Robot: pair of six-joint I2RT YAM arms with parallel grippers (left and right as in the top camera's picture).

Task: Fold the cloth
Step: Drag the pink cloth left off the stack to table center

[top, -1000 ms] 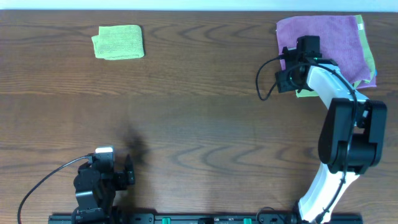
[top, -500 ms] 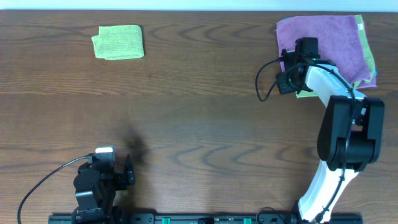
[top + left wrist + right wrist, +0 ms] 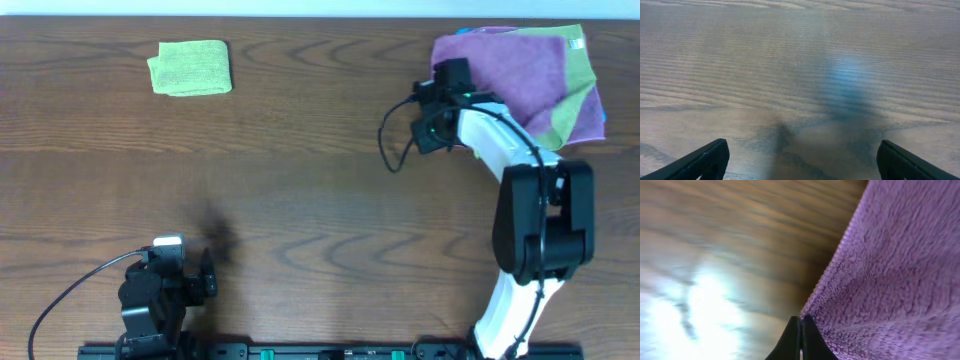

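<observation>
My right pincer [image 3: 800,330] is clenched on the purple cloth [image 3: 505,75] edge, at 1 o'clock on the surface [image 3: 320,150]. My left pincer [image 3: 802,150] sits released at 7 o'clock.

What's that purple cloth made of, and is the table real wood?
The purple cloth looks like microfibre or terry: the right wrist view shows a fuzzy, matte pile of tiny loops. The table shows dark brown wood grain with a slight sheen that reflects light; whether it is solid wood or a laminate cannot be told.

Brown wood-grain table [image 3: 320,170], purple cloth [image 3: 510,65], green cloth [image 3: 575,92] under it, lime cloth [image 3: 190,68]
</observation>
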